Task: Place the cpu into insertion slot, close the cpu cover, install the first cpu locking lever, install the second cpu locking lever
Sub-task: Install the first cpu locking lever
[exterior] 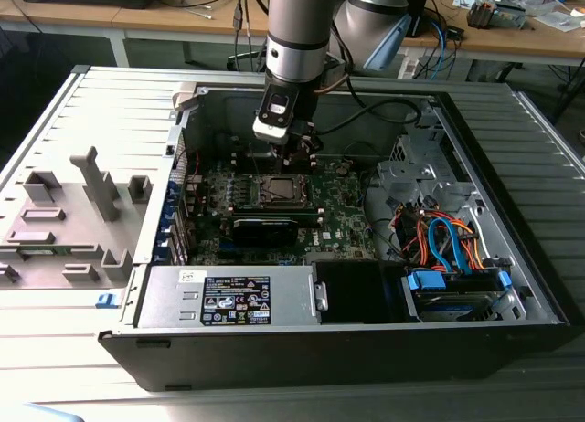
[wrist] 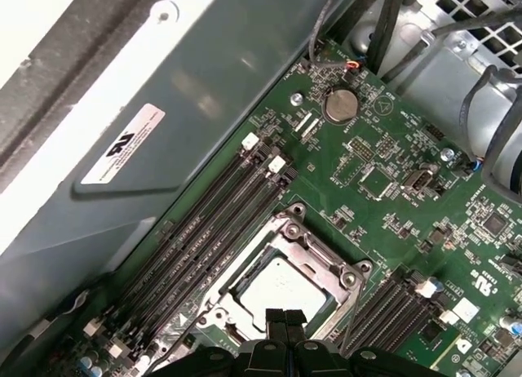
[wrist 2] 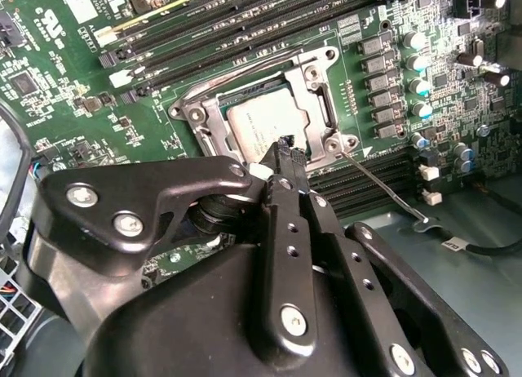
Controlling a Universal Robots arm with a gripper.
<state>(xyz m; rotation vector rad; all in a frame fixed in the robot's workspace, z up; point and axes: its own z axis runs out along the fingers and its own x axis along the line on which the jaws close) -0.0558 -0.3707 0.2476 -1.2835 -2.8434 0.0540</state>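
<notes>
Inside the computer, the gripper (wrist 2: 287, 148) is looming large, its black fingers drawn together and their tips hanging over the edge of the cpu (wrist 2: 261, 124). The silver chip is lying in the insertion slot (wrist 2: 253, 90) on the green circuit board (wrist 2: 81, 67), with the cpu cover (wrist 2: 322, 75) lying flat around it. A thin locking lever (wrist 2: 383, 185) is jutting out from the socket's corner across dark memory slots (wrist 2: 245, 26). A row of capacitors (wrist 2: 418, 87) is lining one side of the socket.
</notes>
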